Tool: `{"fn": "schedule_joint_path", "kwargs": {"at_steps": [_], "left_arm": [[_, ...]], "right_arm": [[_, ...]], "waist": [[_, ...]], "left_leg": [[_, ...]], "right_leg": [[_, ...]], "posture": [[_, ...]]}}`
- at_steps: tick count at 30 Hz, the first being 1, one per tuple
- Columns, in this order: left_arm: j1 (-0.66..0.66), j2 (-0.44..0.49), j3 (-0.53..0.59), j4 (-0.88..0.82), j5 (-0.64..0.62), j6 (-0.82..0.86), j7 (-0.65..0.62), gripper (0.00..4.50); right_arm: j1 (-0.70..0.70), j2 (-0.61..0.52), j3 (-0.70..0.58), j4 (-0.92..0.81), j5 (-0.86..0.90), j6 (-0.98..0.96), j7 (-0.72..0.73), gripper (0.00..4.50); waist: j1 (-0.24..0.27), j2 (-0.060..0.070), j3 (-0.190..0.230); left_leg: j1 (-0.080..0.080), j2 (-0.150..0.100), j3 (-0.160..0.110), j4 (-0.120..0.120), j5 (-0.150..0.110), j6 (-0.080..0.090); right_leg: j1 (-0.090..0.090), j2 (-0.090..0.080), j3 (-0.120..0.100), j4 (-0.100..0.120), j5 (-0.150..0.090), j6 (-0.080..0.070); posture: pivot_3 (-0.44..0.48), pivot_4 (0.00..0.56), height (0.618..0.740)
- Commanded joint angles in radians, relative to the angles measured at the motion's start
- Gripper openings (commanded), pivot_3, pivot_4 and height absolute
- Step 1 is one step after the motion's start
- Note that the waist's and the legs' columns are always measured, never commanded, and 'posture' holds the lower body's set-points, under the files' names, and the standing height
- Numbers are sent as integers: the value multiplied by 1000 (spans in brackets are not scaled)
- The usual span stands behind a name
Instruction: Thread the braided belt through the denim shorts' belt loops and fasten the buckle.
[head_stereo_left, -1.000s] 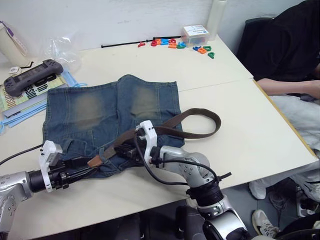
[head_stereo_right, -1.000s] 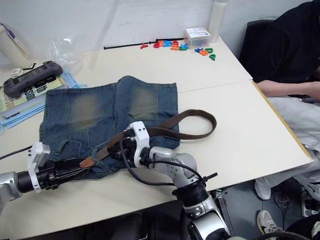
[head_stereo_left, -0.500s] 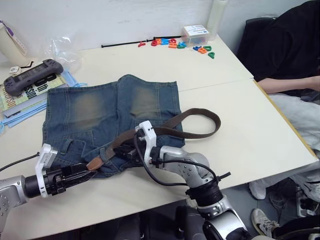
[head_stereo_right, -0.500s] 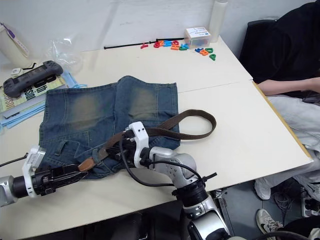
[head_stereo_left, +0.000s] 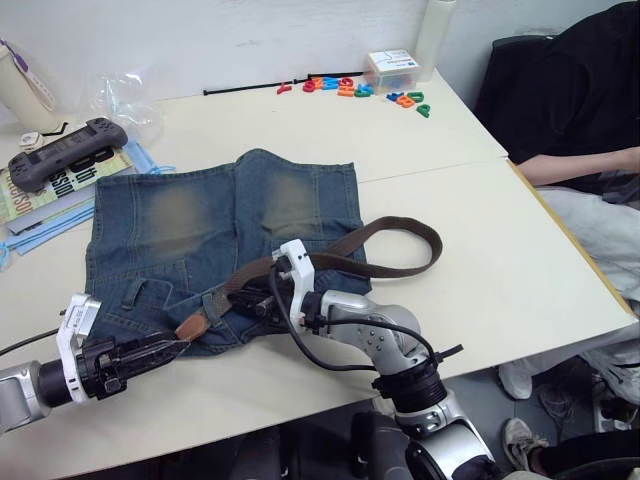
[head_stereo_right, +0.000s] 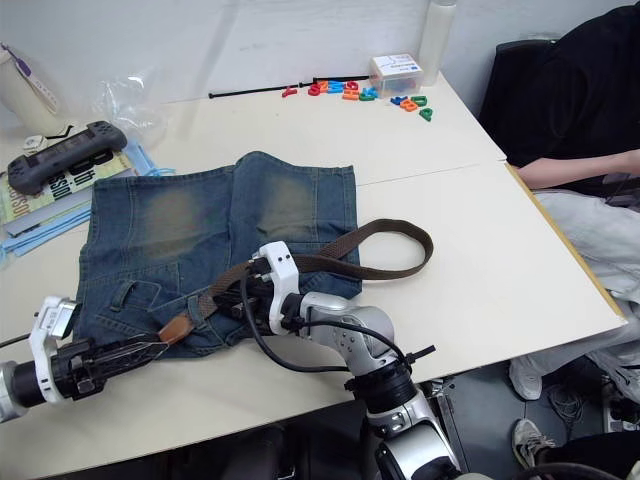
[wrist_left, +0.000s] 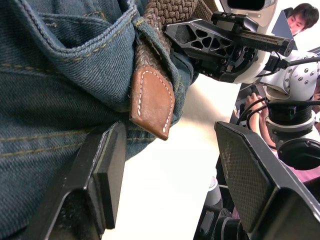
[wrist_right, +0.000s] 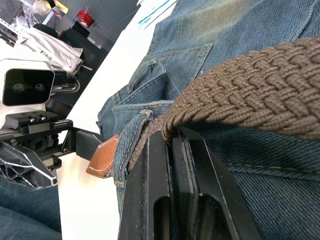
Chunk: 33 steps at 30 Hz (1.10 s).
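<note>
The denim shorts (head_stereo_left: 200, 225) lie flat on the table, waistband toward me. The braided belt (head_stereo_left: 400, 228) curves off their right side and runs back along the waistband, under a belt loop (wrist_right: 136, 131). Its tan leather tip (wrist_left: 152, 100) sticks out past that loop at the near edge. My right gripper (wrist_right: 170, 134) is shut on the braided belt just behind the loop. My left gripper (wrist_left: 169, 127) is open, its fingers (wrist_left: 102, 170) spread wide just short of the tan tip, not touching it. The buckle is hidden.
A game controller (head_stereo_left: 65, 150) on a book (head_stereo_left: 45, 190) and a plastic bag (head_stereo_left: 125, 95) sit at the far left. Coloured letters (head_stereo_left: 350, 88), a clear box (head_stereo_left: 392, 68) and a black cable (head_stereo_left: 250, 88) lie at the back. A person (head_stereo_left: 580, 110) sits at the right.
My left gripper has drawn back toward me and to the left, away from the tan tip. The belt, shorts and right gripper have stayed put.
</note>
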Motion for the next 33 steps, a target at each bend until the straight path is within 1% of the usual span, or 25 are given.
{"fn": "schedule_joint_path", "kwargs": {"at_steps": [1,7,10,12,13,15,16,21,24,26,27,29,30,31,33], "left_arm": [[-7,-15,19,-22,-21,-10,12,3097],[-27,-25,21,-15,-43,4,25,3097],[-22,-23,16,-11,-40,-3,15,2298],[-22,-24,12,-7,-37,-6,11,1587],[-21,-24,10,-5,-34,-10,9,1025],[-25,-28,2,-2,-30,-15,10,162],[-28,-31,-3,-1,-28,-19,11,73],[-41,-47,-21,4,-20,-31,25,73],[-48,-59,-34,5,-12,-43,36,73],[-52,-69,-43,5,-7,-52,43,0],[-54,-75,-48,3,-5,-56,48,0],[-58,-89,-57,-2,-6,-62,59,0],[-59,-95,-62,-5,-6,-64,65,0],[-59,-99,-64,-9,-7,-65,69,0],[-61,-111,-72,-18,-13,-67,79,0]], "right_arm": [[1,15,7,-41,7,-4,16,0],[5,14,11,-45,5,-2,15,0],[7,13,11,-48,6,-2,13,0],[8,14,11,-49,5,-2,13,0],[9,14,11,-50,5,-2,12,0],[8,13,11,-51,5,-1,13,0],[8,13,10,-52,5,-1,12,0],[9,1,12,-74,1,5,10,0],[12,-6,-11,-114,14,25,-4,0],[18,-14,-33,-154,26,42,-15,764],[24,-19,-54,-181,40,58,-24,1026],[42,-37,-92,-250,72,101,-38,1871],[53,-51,-107,-288,87,125,-45,2567],[61,-60,-116,-312,98,142,-51,2753],[90,-93,-145,-389,126,190,-73,3637]], "waist": [[0,0,0],[-1,0,0],[-1,0,0],[-1,0,0],[-1,0,0],[-1,0,0],[-1,0,0],[0,0,0],[2,0,0],[1,0,0],[1,0,0],[3,0,0],[3,0,0],[4,-1,0],[5,-1,0]], "left_leg": [[0,0,0,0,0,0],[0,0,0,0,0,0],[0,0,0,0,0,0],[0,0,0,0,0,0],[0,0,0,0,0,0],[0,0,0,0,0,0],[0,0,0,0,0,0],[0,0,0,0,0,0],[0,0,0,0,0,0],[0,0,0,0,0,0],[0,0,0,0,0,0],[0,0,0,0,0,0],[0,0,0,0,-1,0],[0,0,0,0,-1,1],[0,0,0,0,-1,1]], "right_leg": [[0,0,0,0,0,0],[0,0,0,0,0,0],[0,0,0,0,0,0],[0,0,0,0,0,0],[0,0,0,0,0,0],[0,0,0,0,0,0],[0,0,0,0,0,0],[0,0,0,0,0,0],[0,0,0,0,0,0],[0,0,0,0,0,0],[0,0,0,0,0,0],[0,0,0,0,0,0],[0,0,0,0,0,0],[0,0,0,0,0,0],[0,-1,0,0,0,0]], "posture": [[0,150,703],[0,150,703],[0,150,703],[0,150,703],[0,150,703],[0,150,703],[0,150,703],[0,150,703],[0,150,703],[0,150,703],[0,150,703],[0,150,703],[0,150,703],[0,150,703],[0,150,703]]}}
